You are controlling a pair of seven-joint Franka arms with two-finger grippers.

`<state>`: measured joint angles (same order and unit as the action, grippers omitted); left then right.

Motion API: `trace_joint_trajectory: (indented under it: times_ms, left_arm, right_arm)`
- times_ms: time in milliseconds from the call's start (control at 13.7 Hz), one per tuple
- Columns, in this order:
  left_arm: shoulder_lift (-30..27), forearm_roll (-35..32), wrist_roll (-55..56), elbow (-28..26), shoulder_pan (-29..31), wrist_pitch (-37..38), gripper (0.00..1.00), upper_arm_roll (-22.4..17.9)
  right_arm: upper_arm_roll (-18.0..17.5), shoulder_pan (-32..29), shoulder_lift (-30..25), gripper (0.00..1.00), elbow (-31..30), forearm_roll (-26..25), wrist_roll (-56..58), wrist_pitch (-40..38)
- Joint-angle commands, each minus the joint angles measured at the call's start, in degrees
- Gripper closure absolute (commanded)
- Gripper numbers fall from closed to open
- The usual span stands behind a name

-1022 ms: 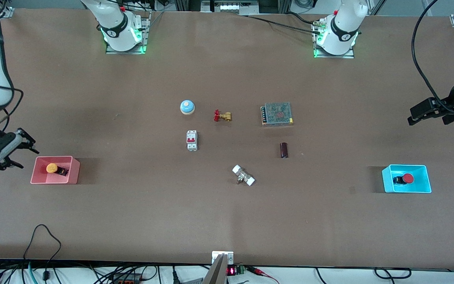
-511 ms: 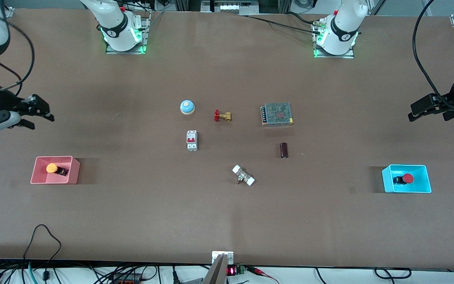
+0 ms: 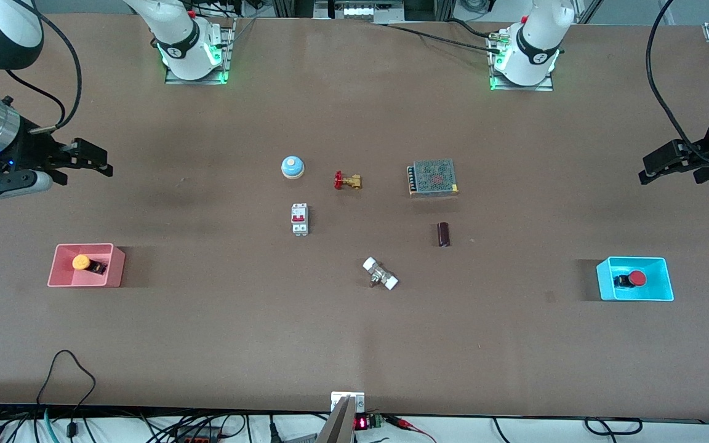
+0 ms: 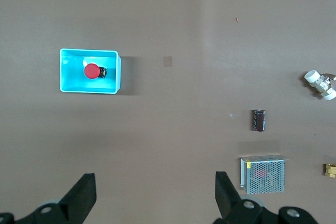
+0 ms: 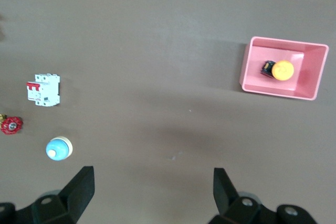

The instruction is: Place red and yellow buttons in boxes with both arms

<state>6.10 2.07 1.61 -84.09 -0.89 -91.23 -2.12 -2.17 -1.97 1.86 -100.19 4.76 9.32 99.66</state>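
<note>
Lying tipped in the low-walled pink box [image 3: 87, 266], the round-capped yellow button [image 3: 80, 262]; the red button [image 3: 637, 278] in the cyan box [image 3: 635, 279]. Right gripper [image 3: 99, 163] and left gripper [image 3: 650, 175] hang spread wide over bare table.

White arms [image 3: 176, 31] w/ black bands, cables; green-lit bases.

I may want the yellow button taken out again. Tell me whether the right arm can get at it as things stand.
Probably yes. The yellow button lies uncovered in the open-topped pink box, nothing over it. The right gripper hangs open and empty above bare table toward the same end, so the way down looks free.
</note>
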Motion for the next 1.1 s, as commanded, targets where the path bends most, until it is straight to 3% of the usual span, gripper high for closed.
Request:
trace_joint_trajectory:
  times_ms: [0, 1022]
  left_arm:
    - [-1.09, 0.04, -0.82, -0.64, -0.07, 0.7, 0.0, -0.08]
    - [-1.44, 0.04, -0.03, -0.72, -0.16, 1.76, 0.0, -0.08]
  right_arm:
    - [-0.02, -0.05, -0.9, 0.0, 2.88, -3.6, -1.24, -4.03]
    - [0.06, -0.23, -0.72, 0.0, 2.98, -3.62, -1.68, -5.44]
